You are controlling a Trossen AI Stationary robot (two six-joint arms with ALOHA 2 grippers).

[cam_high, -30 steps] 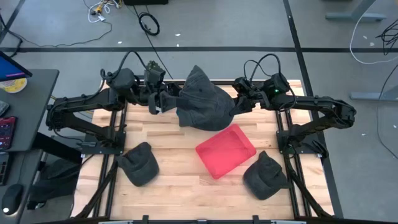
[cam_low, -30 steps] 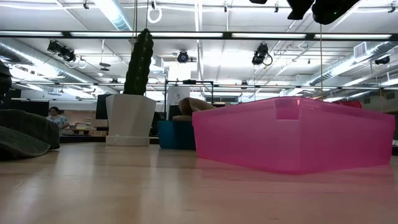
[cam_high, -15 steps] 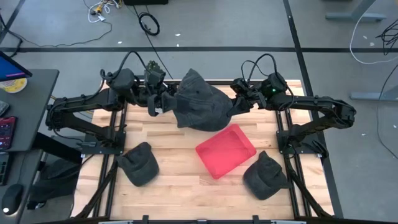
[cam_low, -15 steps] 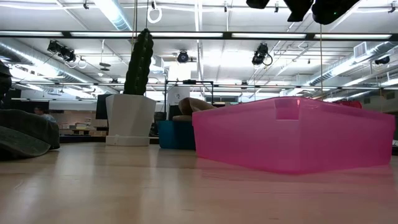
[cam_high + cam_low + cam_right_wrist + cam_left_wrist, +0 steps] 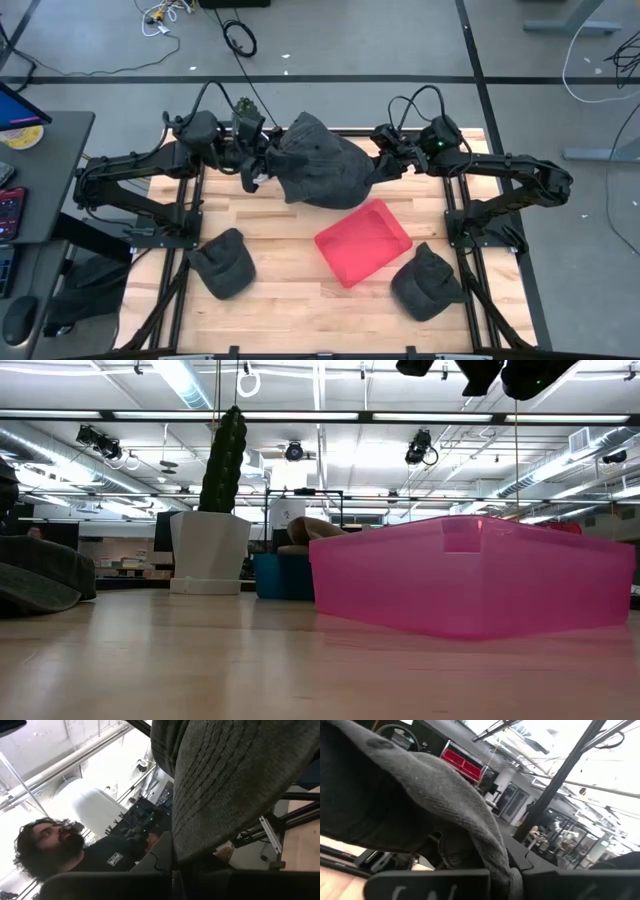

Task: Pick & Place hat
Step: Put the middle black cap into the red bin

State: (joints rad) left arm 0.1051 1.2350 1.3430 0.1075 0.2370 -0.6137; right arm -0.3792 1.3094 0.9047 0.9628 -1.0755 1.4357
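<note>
At the far left of the high view a dark desk (image 5: 45,175) stands beside the wooden surface (image 5: 290,275). The left arm reaches inward along the back of that surface, and the left pincer (image 5: 262,165) is clenched on the left edge of a dark grey hat (image 5: 322,170). In the left wrist view the grey fabric (image 5: 445,795) runs down between the pincer's own dark fingers (image 5: 427,885), pinched there. The hat hangs stretched between the two arms, above the back middle of the surface and lifted off it. Below it, nearer the front, a second grey hat (image 5: 222,262) lies at the left front of the surface. Just right of centre sits a pink bin (image 5: 363,241), standing open, which fills the right half of the low view (image 5: 470,575). A third grey hat (image 5: 427,280) rests at the right front, close beside the bin. The right pincer (image 5: 385,165) is clenched on the right edge of the lifted hat; the right wrist view shows ribbed grey cloth (image 5: 230,775) gripped at its fingers (image 5: 107,887), with a person (image 5: 75,847) in the room beyond.
</note>
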